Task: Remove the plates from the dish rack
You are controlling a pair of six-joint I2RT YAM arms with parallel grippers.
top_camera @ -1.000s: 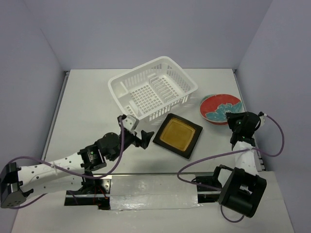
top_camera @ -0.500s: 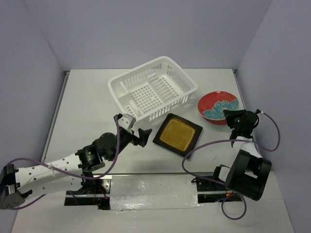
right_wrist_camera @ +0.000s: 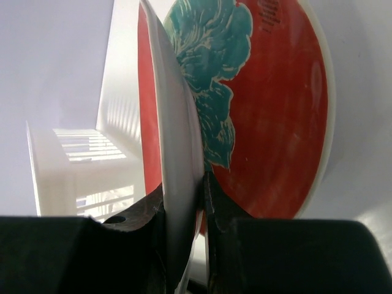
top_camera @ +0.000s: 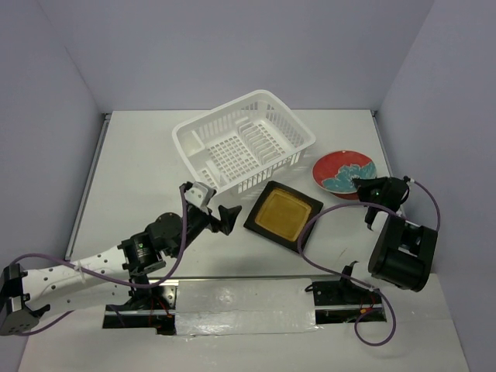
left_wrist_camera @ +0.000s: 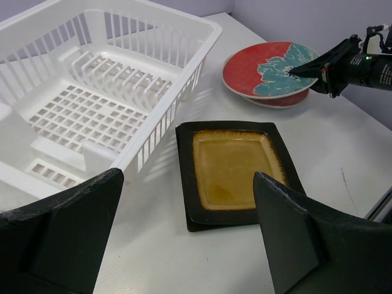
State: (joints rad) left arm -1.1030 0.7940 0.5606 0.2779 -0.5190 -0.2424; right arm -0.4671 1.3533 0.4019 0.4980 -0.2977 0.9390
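The white dish rack (top_camera: 244, 143) (left_wrist_camera: 92, 92) stands at the middle back with no plates in its slots. In front of it the amber-centred square plate (top_camera: 283, 215) (left_wrist_camera: 236, 165) lies on a second dark square plate, of which only the edge (left_wrist_camera: 191, 225) shows. My right gripper (top_camera: 363, 186) (right_wrist_camera: 182, 196) is shut on the rim of a round red and teal plate (top_camera: 343, 170) (left_wrist_camera: 269, 67) (right_wrist_camera: 177, 122), tilted over another round plate (left_wrist_camera: 282, 100). My left gripper (top_camera: 219, 213) (left_wrist_camera: 188, 177) hangs open just left of the square plates, holding nothing.
Grey walls close the table on the left, back and right. The right arm's cable (top_camera: 325, 225) loops over the table beside the square plates. Bare table (top_camera: 139, 170) lies left of the rack.
My right gripper has carried the round plate a little left, and the right arm has swung round with it. The left gripper has barely moved, still open.
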